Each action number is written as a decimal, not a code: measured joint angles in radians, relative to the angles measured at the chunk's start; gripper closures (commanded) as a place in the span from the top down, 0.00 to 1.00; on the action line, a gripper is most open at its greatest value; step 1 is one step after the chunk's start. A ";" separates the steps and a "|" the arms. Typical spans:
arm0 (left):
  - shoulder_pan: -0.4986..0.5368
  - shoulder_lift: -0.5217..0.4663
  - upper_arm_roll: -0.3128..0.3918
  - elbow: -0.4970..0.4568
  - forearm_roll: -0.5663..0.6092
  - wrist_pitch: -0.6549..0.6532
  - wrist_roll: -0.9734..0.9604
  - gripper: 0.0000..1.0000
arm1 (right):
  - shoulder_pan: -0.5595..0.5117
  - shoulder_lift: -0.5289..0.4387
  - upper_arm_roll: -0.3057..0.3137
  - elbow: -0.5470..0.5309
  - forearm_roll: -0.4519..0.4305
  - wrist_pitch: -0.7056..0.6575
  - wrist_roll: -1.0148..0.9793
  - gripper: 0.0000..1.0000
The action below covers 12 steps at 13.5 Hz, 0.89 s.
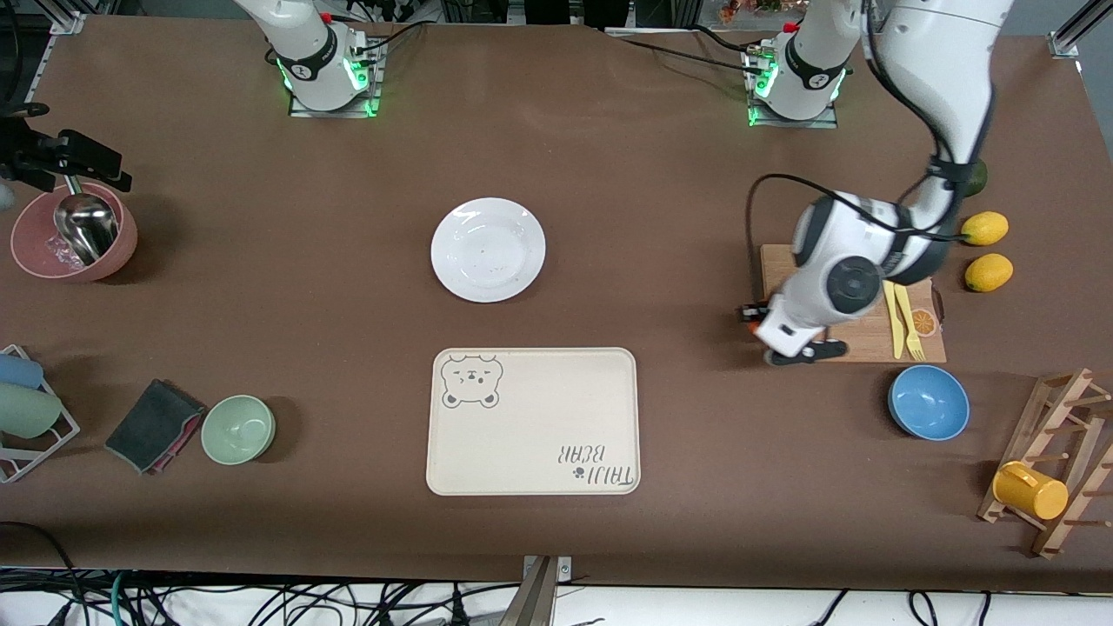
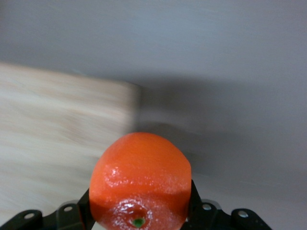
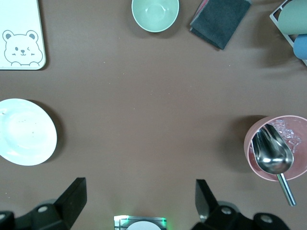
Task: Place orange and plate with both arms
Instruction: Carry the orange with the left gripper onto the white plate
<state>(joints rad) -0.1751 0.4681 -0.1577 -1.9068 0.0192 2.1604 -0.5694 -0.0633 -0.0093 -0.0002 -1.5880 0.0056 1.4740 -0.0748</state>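
Observation:
The orange point(image 2: 140, 182) is bright orange-red and sits between the black fingers point(image 2: 196, 203) of my left gripper point(image 2: 140, 213). In the front view the left gripper point(image 1: 755, 315) is over the edge of the wooden cutting board point(image 1: 856, 343) toward the middle of the table, and only a sliver of the orange point(image 1: 747, 314) shows. The white plate point(image 1: 488, 249) lies empty at the table's middle and also shows in the right wrist view point(image 3: 24, 132). My right gripper point(image 3: 139, 191) is open and empty, high over the table by its own base, and shows at the left edge of the front view.
A cream bear-print tray point(image 1: 532, 422) lies nearer the camera than the plate. On the board are a yellow knife and fork point(image 1: 904, 320). Two lemons point(image 1: 986, 250), a blue bowl point(image 1: 929, 402), a mug rack point(image 1: 1048, 474), a green bowl point(image 1: 238, 429) and a pink bowl with a scoop point(image 1: 74, 230) stand around.

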 measured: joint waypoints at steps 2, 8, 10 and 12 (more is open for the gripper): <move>-0.011 0.000 -0.137 0.040 -0.010 -0.001 -0.248 0.00 | 0.000 0.000 0.000 0.000 0.000 0.000 0.000 1.00; -0.270 0.111 -0.289 0.266 -0.081 0.014 -0.695 0.00 | 0.000 0.000 0.000 0.000 0.000 0.000 0.000 1.00; -0.393 0.222 -0.260 0.392 -0.081 0.055 -0.787 0.00 | 0.000 0.000 0.000 0.000 0.000 0.000 0.000 1.00; -0.508 0.308 -0.186 0.463 -0.081 0.107 -0.841 0.00 | 0.000 0.000 0.000 0.000 0.000 0.000 0.000 1.00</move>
<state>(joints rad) -0.6830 0.7759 -0.3432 -1.4433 -0.0614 2.2676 -1.4107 -0.0633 -0.0093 -0.0004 -1.5880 0.0061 1.4738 -0.0748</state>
